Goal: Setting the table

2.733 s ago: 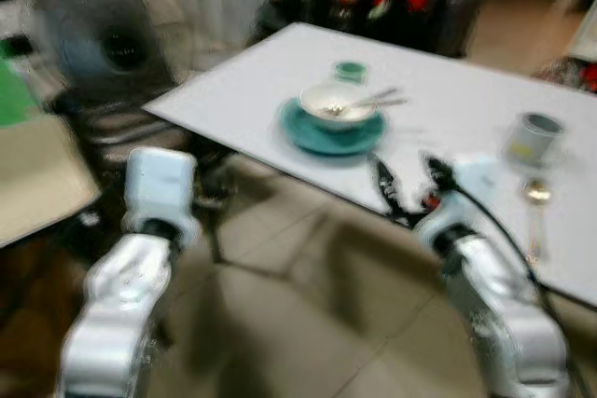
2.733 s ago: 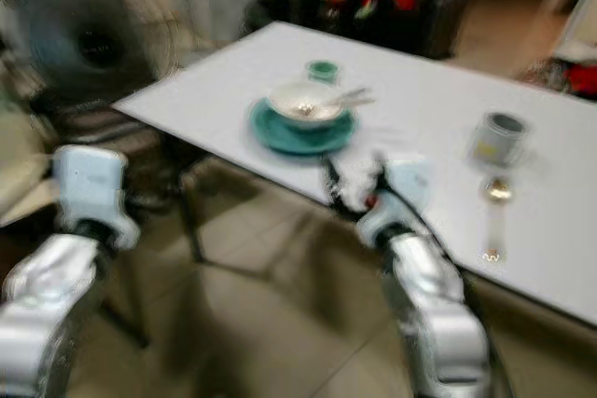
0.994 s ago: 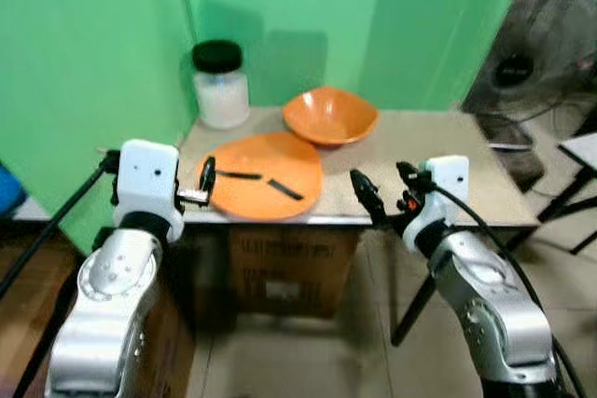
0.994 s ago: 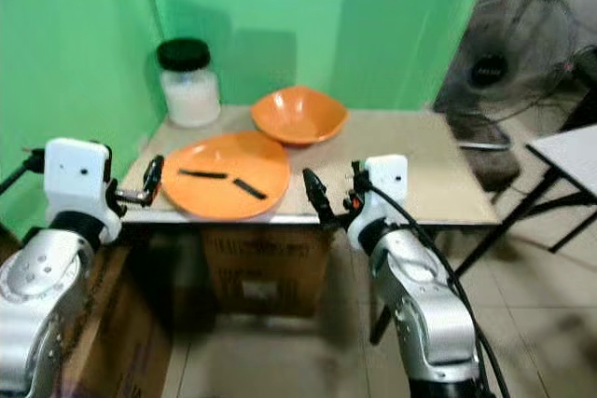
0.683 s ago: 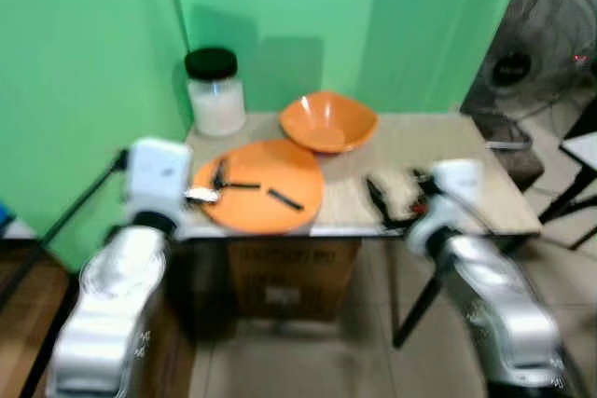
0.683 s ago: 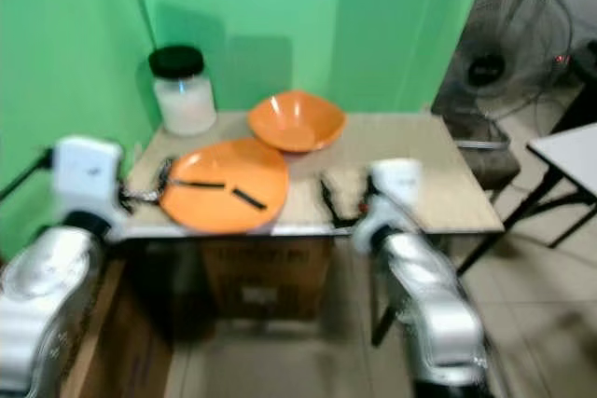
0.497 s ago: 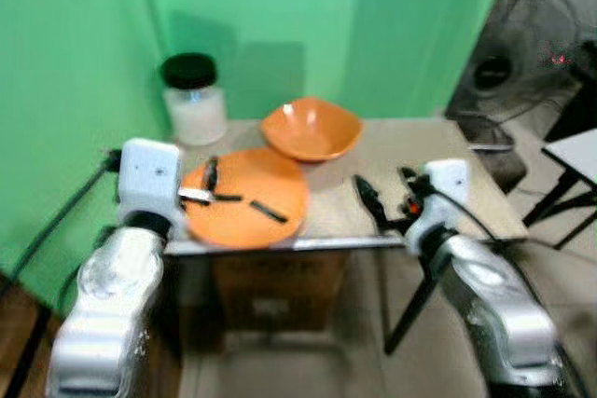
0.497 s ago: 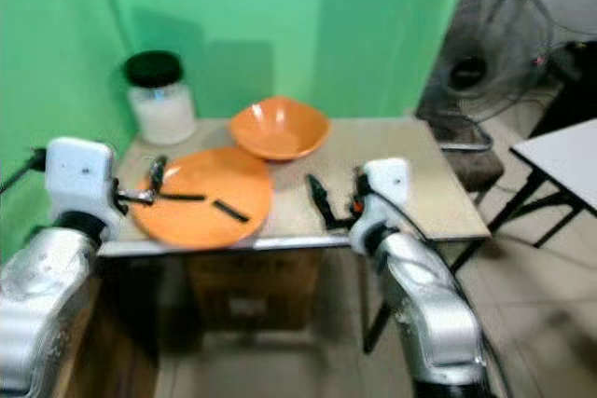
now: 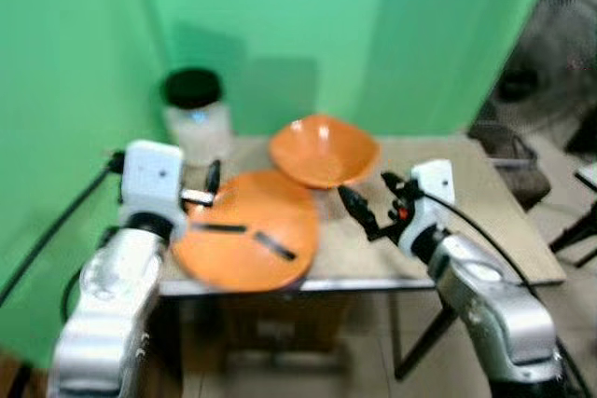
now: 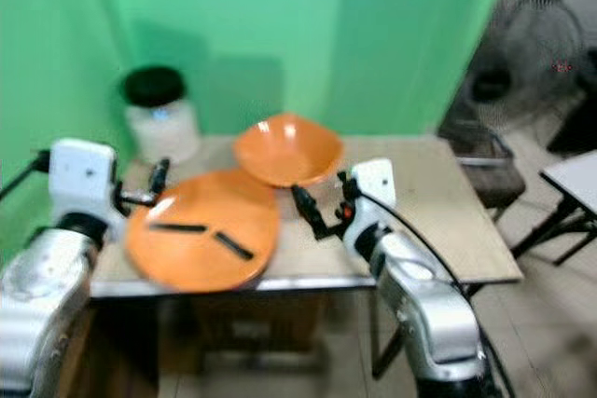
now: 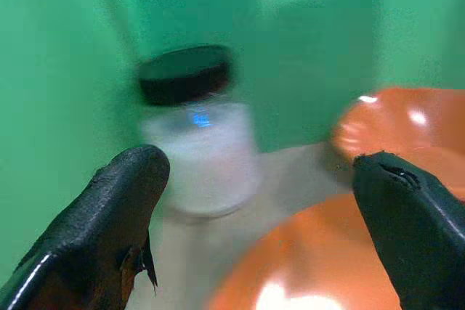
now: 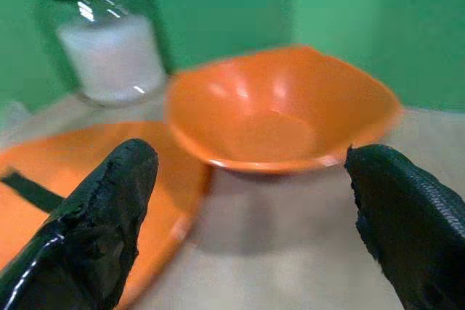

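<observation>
Standing against a green wall, a small bench (image 9: pixel 438 230) carries an orange plate (image 9: pixel 247 241), an orange bowl (image 9: pixel 324 150) behind it and a jar (image 9: pixel 197 114) with a black lid in the back corner. Two dark strips lie on the plate; the head views are blurred, so what they are cannot be told. The left pincer (image 9: pixel 211 185) hangs at the plate's left rim, just in front of the jar, its fingers spread wide and empty in its wrist view. The right pincer (image 9: pixel 368 207) sits over the bench just right of the plate, in front of the bowl, its fingers (image 12: pixel 102 230) also spread apart, with the bowl framed between them and nothing gripped.
</observation>
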